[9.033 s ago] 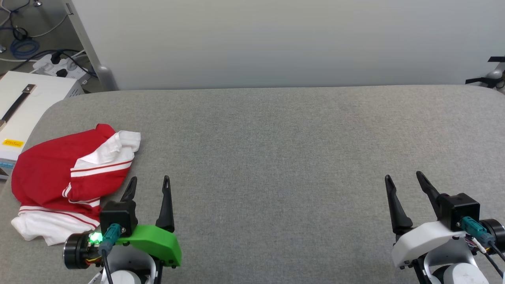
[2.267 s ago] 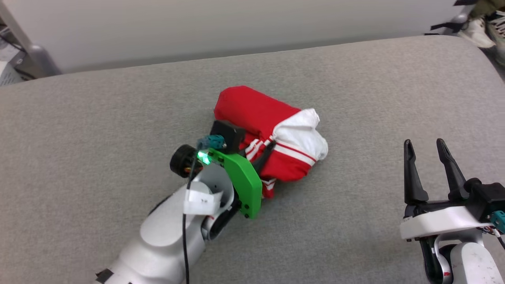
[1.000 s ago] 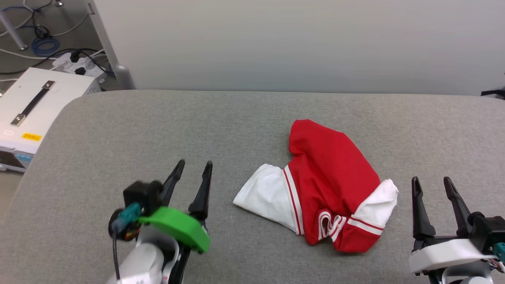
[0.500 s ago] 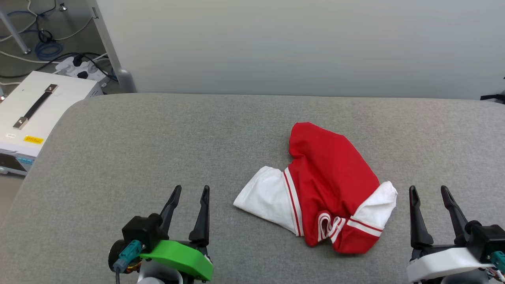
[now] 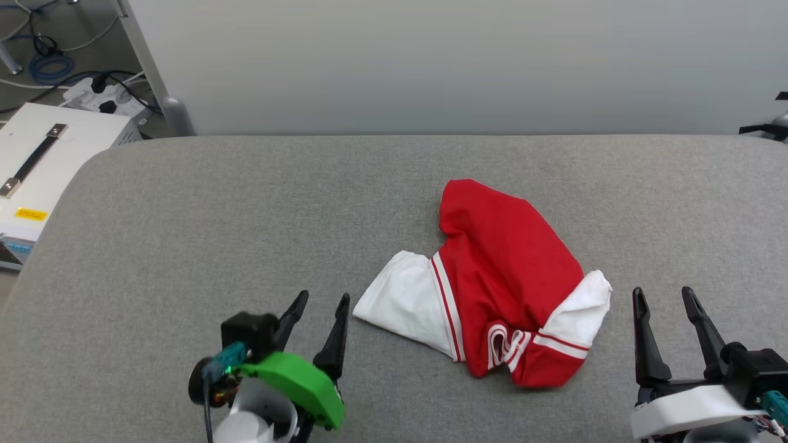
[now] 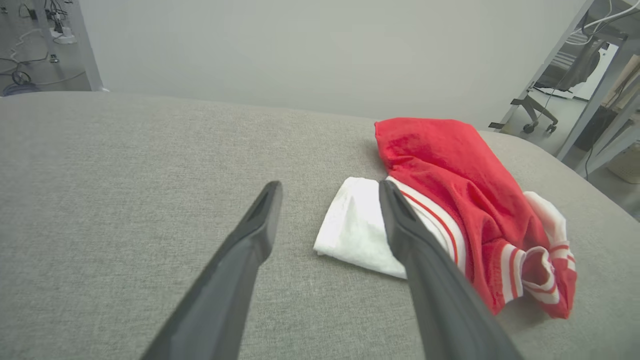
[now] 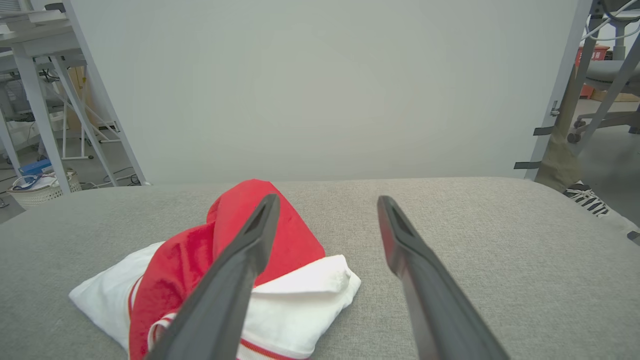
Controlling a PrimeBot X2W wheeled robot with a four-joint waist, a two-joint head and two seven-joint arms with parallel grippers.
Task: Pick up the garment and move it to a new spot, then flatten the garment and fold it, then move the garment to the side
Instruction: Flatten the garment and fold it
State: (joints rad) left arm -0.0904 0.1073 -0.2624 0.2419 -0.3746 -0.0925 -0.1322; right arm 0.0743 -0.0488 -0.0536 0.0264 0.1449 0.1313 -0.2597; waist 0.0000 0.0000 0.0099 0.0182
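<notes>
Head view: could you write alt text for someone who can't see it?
A crumpled red and white garment lies on a grey padded table. The left gripper and right gripper, both open, sit either side of it, holding nothing.

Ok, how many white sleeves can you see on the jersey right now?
2. One sleeve lies flat on the jersey's left side; the other is bunched on its right.

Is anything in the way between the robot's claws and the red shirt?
No, nothing visible. Only bare grey surface lies between the open left gripper and the garment, and between the open right gripper and it.
</notes>
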